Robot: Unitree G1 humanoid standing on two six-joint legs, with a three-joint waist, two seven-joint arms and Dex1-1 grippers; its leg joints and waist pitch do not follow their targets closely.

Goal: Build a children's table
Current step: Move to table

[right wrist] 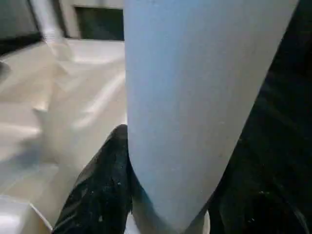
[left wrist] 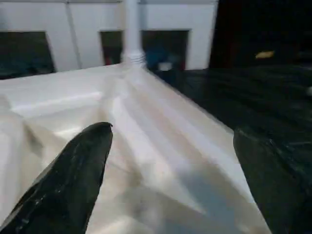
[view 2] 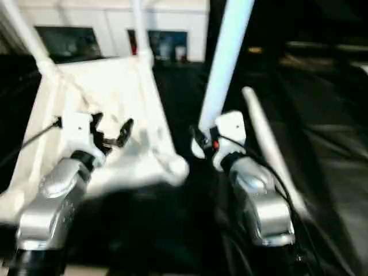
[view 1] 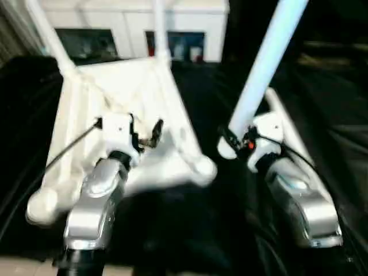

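— Colours on the tabletop?
— White plastic, creamy in shadow; underside patterned with raised ribs crossing in an X; corner sockets white too.
— And the legs?
— White; held leg tinted pale blue along its tube; standing legs plain white; lying leg white against black.
— Ground beneath?
— Black cloth, glossy in the folds.
— Robot parts?
— Silver forearms; white wrist housings; black fingers, faintly speckled; a small red spot at the right gripper; black cables.
— Behind?
— White cabinet with dark openings; bluish and red bits inside.
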